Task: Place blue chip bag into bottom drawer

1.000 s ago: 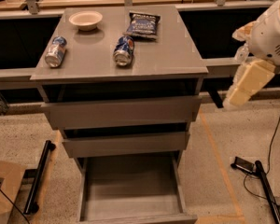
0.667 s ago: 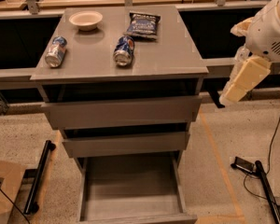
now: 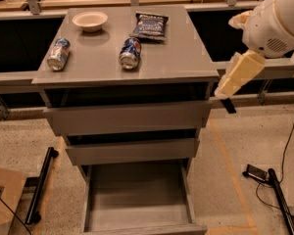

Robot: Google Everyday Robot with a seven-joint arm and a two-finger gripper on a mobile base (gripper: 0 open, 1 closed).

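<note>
The blue chip bag [image 3: 149, 25] lies flat at the back of the grey cabinet top [image 3: 186, 58], right of centre. The bottom drawer [image 3: 137, 195] is pulled open below; its grey tray is empty. My gripper [image 3: 226, 88] hangs from the white arm [image 3: 274, 23] just off the cabinet's right front corner, well above the top edge. It holds nothing that I can see and is well apart from the bag.
Two blue-silver soda cans [image 3: 58, 54] [image 3: 130, 53] lie on their sides on the top, and a white bowl [image 3: 89, 20] stands at the back left. The two upper drawers [image 3: 127, 119] are shut. A cardboard box [image 3: 2, 199], a black bar [image 3: 41, 185] and cables [image 3: 264, 177] lie on the floor.
My gripper has moved a little left toward the cabinet's right edge. The bag, cans, bowl and drawers have not moved.
</note>
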